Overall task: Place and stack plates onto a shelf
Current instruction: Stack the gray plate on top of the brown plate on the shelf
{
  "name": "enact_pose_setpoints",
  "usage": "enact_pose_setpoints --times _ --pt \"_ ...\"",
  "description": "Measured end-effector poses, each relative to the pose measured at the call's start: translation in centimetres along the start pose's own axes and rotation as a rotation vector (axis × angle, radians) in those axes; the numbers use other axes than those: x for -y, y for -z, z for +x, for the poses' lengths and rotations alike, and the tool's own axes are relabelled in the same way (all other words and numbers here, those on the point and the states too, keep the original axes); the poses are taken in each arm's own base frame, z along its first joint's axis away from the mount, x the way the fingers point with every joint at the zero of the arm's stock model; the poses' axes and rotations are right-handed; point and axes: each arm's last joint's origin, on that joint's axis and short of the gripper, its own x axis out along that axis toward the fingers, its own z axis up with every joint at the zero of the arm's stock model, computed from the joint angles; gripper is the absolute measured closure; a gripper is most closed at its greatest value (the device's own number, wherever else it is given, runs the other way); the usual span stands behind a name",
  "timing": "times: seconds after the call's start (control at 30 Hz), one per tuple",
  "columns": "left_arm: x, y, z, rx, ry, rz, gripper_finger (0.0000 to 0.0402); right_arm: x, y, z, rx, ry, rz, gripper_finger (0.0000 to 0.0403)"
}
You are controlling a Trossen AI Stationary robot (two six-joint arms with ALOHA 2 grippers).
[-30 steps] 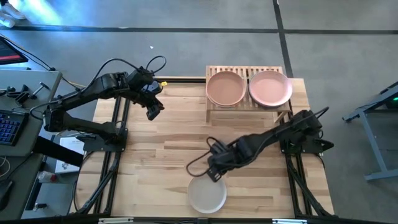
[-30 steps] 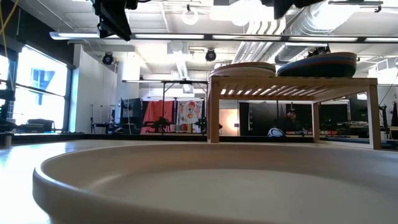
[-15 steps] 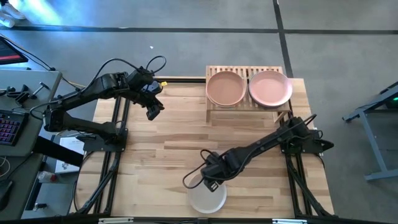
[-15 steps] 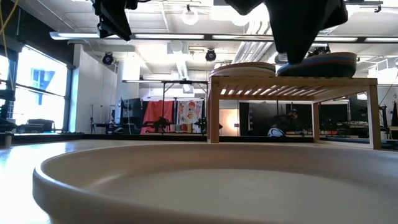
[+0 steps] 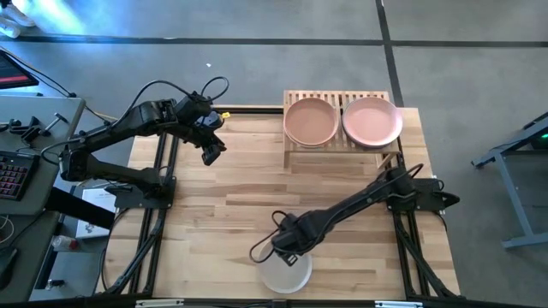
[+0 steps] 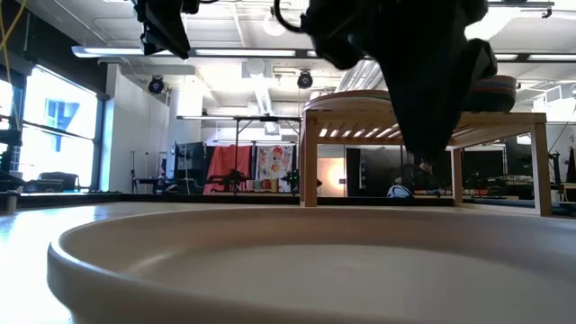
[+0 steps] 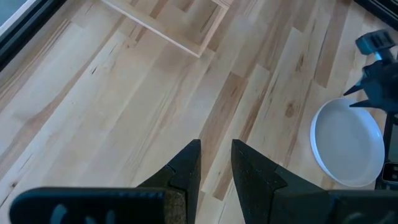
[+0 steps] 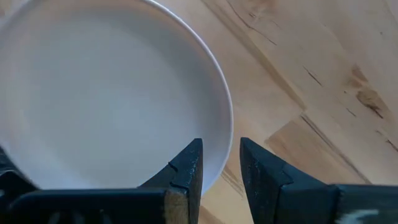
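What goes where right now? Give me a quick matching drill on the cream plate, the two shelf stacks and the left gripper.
Things:
1. cream plate
2. terracotta-topped stack
3. pink-topped stack
4. left gripper

Places:
A. shelf, right half
B. raised over the table's far left part
C. table's near edge, under the right gripper
D. shelf, left half

Pairs: 1-C, 2-D, 3-A, 4-B

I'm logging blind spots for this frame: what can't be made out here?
- Cream plate: high view, its far part hidden under the right gripper.
- Shelf: low view, the right arm blocks its middle and part of the right-hand stack on it.
- How many plates are in each shelf stack: not countable in any view.
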Motion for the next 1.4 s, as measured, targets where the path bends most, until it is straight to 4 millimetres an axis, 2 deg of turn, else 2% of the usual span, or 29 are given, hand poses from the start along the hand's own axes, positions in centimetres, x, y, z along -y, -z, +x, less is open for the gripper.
enact_pose_setpoints --times 0.33,0.57,0.83,1.03,1.4 --pt "0.0 0.0 0.0 0.0 0.0 0.0 0.0325 -0.3 -0.3 3.3 -0.032 0.067 -0.014 0.0318" --pt "0.0 0.0 0.0 0.0 0.0 0.0 0.0325 -0.4 -0.4 4.9 -0.044 0.092 -0.005 0.0318" --pt "0.0 0.0 0.0 0.0 0.0 0.0 0.0325 -0.4 -0.4 5.0 -0.05 0.09 -0.005 0.0329" --pt "0.0 0.0 0.0 0.0 -0.001 0.0 0.0325 -0.5 -0.4 5.0 -0.062 0.084 -0.013 0.0396" --pt "0.0 0.0 0.0 0.0 -0.001 -0.001 0.0325 -0.4 -0.5 5.0 -0.09 0.072 -0.013 0.0402"
